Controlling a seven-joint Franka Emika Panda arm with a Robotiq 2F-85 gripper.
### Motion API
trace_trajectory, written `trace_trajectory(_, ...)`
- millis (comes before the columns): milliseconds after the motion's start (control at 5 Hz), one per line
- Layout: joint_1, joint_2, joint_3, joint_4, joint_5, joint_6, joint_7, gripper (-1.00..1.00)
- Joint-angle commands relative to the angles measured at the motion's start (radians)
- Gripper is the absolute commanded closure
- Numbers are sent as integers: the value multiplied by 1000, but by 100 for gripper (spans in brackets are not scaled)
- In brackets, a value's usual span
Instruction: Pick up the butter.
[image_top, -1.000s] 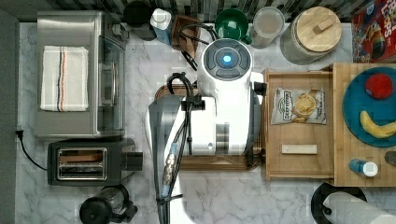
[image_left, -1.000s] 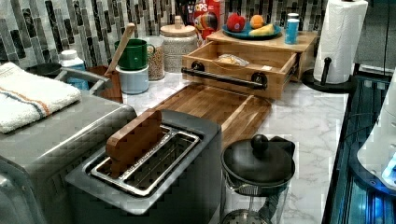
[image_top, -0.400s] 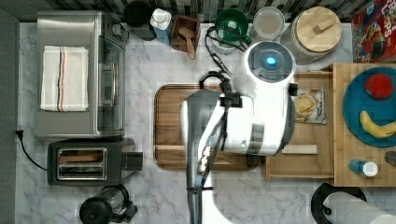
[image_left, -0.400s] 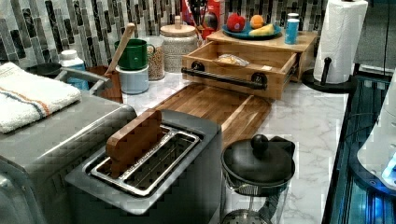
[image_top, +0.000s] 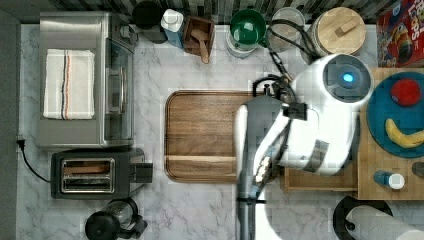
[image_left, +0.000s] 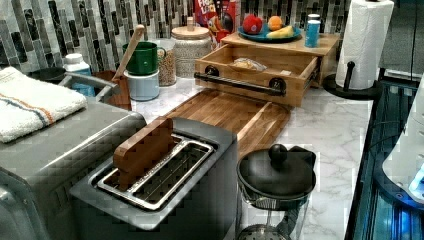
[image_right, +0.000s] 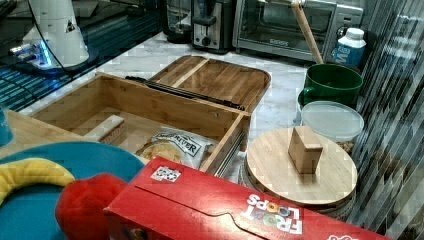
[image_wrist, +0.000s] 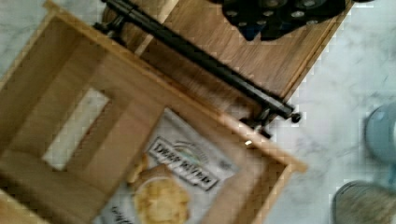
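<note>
The butter (image_right: 105, 128) lies flat on the floor of the open wooden drawer (image_right: 165, 112), at about 9 o'clock from the chip bag (image_right: 172, 147) in the right view. It looks light, stiff and perhaps slick; grip across its short sides. The pincer is nearly closed and empty

The white arm (image_top: 320, 125) reaches over, bent at the elbow.

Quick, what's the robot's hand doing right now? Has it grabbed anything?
Hand: nearly closed and empty, above the table. The butter lies untouched in the wooden drawer, beside the chip bag.
</note>
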Motion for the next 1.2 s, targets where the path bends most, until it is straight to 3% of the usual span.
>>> trace_trajectory(200, -86, 6, -55, -16, 0, -2, 55, 100)
trace_trajectory(600, -134, -55, -83, -210, -28, 194, 65, 100)
trace_trajectory(800, -163, -33, -83, -185, -47, 149, 64, -100)
trace_trajectory(1000, -168, 6, -109, -139, -27, 84, 66, -100)
trace_trajectory(1200, -202, -1, -98, -178, -36, 139, 79, -100)
